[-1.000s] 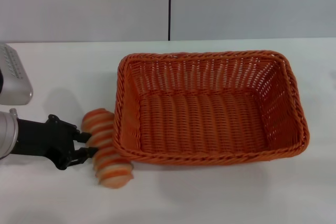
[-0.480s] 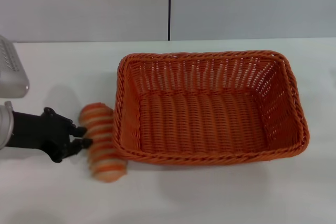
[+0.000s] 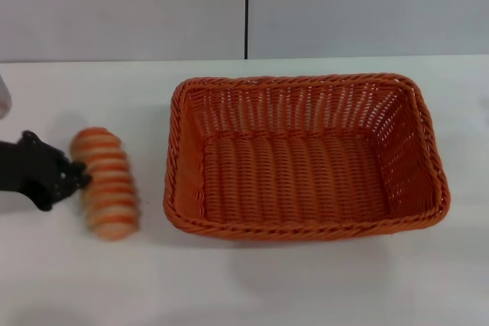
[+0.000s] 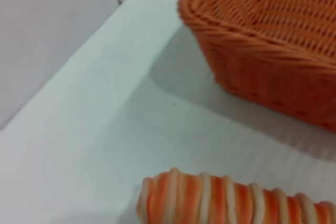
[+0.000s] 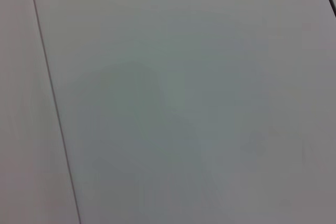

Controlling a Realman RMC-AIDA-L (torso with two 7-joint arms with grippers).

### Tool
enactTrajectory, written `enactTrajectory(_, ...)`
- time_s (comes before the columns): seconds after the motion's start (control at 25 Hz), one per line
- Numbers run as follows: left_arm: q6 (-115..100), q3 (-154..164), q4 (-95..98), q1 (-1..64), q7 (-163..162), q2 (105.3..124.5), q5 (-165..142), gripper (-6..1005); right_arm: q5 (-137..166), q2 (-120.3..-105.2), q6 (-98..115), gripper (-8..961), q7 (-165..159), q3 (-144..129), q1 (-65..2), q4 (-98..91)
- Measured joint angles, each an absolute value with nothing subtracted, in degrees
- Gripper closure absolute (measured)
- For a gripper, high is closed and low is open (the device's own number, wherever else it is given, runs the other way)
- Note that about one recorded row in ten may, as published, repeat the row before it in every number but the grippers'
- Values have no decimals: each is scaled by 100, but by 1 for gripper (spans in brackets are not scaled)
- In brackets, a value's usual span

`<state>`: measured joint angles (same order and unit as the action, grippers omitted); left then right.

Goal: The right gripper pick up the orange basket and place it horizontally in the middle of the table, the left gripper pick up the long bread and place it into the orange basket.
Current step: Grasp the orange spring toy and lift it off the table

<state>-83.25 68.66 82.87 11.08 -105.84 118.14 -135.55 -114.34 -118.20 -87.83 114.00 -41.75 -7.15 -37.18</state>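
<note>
Left gripper (image 3: 76, 177) clamping long bread (image 3: 105, 182) left of orange basket (image 3: 304, 154), bread clear of its rim. Basket sitting lengthwise on table (image 3: 306, 288), holding nothing.

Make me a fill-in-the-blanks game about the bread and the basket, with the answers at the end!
1. The striped bread lies on the ____, not in the basket.
2. Inside, the basket is ____.
3. The black left claw is at the bread's side facing ____ from the basket.
4. The basket's colour is ____.

Answers: table; empty; away; orange
</note>
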Motion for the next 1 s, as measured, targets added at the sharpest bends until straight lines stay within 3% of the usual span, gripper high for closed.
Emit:
enactTrajectory(0.6,-8607,6270,8957,1650,-10867,11814,-14264,1001,-11434,-11839,-8757,542,11399,-4137,-814,-3718)
enactTrajectory(1.0,-8424,6693,8816,1668,-10977,11843,-14470,953,-11435,-11864,-8774,542,11399,-4123,-783,-3695)
